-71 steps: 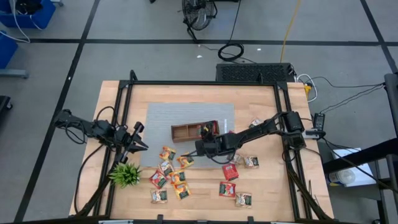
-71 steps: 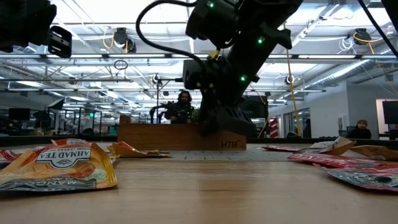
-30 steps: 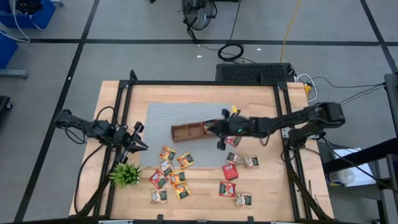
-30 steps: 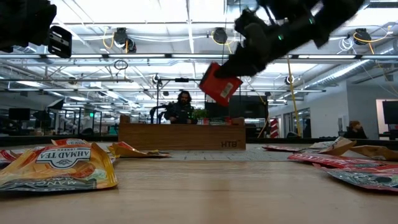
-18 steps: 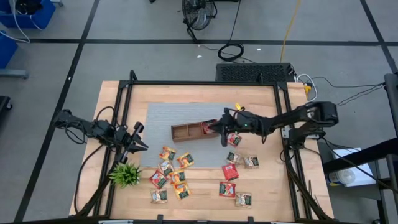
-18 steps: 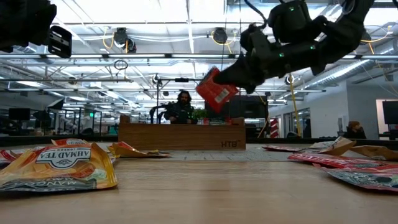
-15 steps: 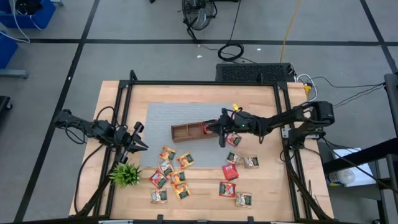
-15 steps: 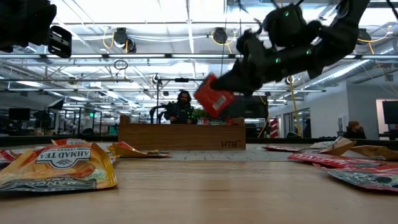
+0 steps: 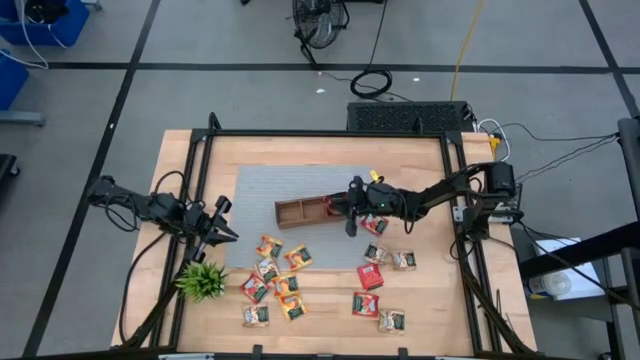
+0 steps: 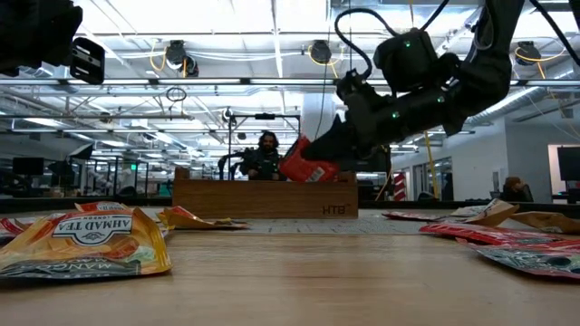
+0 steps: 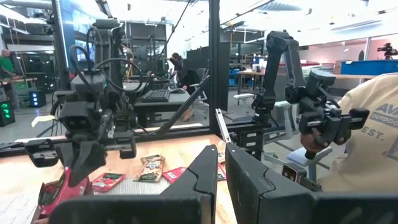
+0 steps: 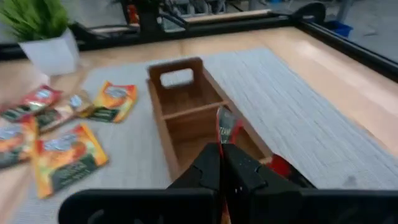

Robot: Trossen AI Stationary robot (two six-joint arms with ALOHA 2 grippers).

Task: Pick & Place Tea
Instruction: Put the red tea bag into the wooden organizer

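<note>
High view: my right gripper hangs over the right end of the tray, fingers pinched tight on a red sachet. The tray lies on a grey mat in the middle of the table.

From the low view that sachet is tilted and held up off the tray, its lower edge just above the rim, with my right gripper gripping it from the right. My right wrist view looks down along my closed fingers; the sachet stands on edge between them, above the nearest of the three compartments of the tray. Something red already lies in that compartment.

The other sachets lie loose on the table: a cluster between the tray and the plant, more in front of the tray toward the right, and a few at the right of the mat.

My left gripper waits at the left edge of the table beside the plant, well away from the tray, fingers nearly together and holding nothing. A person's pale sleeve shows beyond the table in the left wrist view.
</note>
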